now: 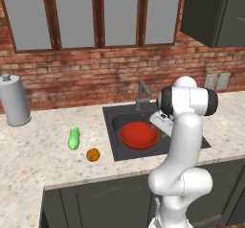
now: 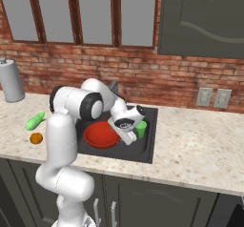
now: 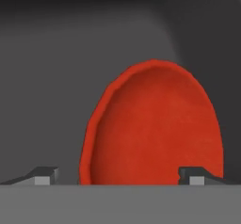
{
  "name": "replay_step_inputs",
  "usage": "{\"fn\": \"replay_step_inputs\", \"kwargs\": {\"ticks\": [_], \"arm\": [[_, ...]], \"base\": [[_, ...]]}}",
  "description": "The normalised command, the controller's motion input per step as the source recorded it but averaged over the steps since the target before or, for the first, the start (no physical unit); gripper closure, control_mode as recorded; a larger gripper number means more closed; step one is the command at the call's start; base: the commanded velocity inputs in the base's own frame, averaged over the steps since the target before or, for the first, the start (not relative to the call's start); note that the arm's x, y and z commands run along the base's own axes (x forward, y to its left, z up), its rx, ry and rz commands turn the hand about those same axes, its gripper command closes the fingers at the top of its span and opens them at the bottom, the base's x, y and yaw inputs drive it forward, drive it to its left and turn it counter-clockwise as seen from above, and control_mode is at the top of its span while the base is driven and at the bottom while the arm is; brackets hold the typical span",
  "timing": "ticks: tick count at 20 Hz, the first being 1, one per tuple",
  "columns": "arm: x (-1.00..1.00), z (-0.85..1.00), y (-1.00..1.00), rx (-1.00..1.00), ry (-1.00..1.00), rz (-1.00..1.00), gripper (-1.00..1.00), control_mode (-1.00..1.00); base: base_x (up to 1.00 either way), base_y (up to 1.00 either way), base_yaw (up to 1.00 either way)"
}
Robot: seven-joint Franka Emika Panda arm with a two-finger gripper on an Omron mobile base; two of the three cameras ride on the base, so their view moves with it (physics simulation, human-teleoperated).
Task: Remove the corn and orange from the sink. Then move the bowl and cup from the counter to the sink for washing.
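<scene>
Currently, bowl (image 1: 139,135): wide, shallow, red, resting in the sink (image 1: 113,126). Cup (image 2: 141,128): small green tumbler, upright in the basin just beside the gripper (image 2: 128,138), whose fingers stand spread and empty. Corn (image 1: 73,138) and orange (image 1: 93,154): on the counter (image 1: 38,160). Handling, judged: cup light, rigid, slick; best taken across its wall.

Desk (image 1: 43,155): pale speckled stone look, smooth and matt; wall (image 1: 86,74) behind it rough red brick, cabinet fronts (image 1: 100,203) below matt dark grey. Sink (image 1: 111,126) matt charcoal, the bowl (image 1: 139,135) in it a smooth red with a faintly mottled matt inside, like plastic. Canister (image 1: 14,101) brushed grey metal; robot arm (image 1: 179,145) glossy white plastic.
</scene>
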Motion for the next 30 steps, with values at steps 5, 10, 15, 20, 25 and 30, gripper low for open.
{"fn": "replay_step_inputs", "kwargs": {"ticks": [5, 10, 15, 20, 25, 30], "arm": [[-0.05, 0.26, -0.06, 0.00, 0.02, 0.00, -1.00, -1.00], [-0.08, 0.23, -0.10, 0.00, 0.05, 0.00, -1.00, -1.00], [-0.12, 0.27, -0.11, 0.00, 0.06, 0.00, -1.00, -1.00], [-0.15, 0.26, -0.12, 0.00, 0.14, -0.01, -1.00, -1.00], [-0.25, 0.25, -0.13, 0.00, 0.09, -0.04, -1.00, -1.00], [-0.28, 0.27, -0.06, 0.00, 0.03, -0.06, -1.00, -1.00]], "base": [[0.00, 0.00, 0.00], [0.00, 0.00, 0.00], [0.00, 0.00, 0.00], [0.00, 0.00, 0.00], [0.00, 0.00, 0.00], [0.00, 0.00, 0.00]]}}
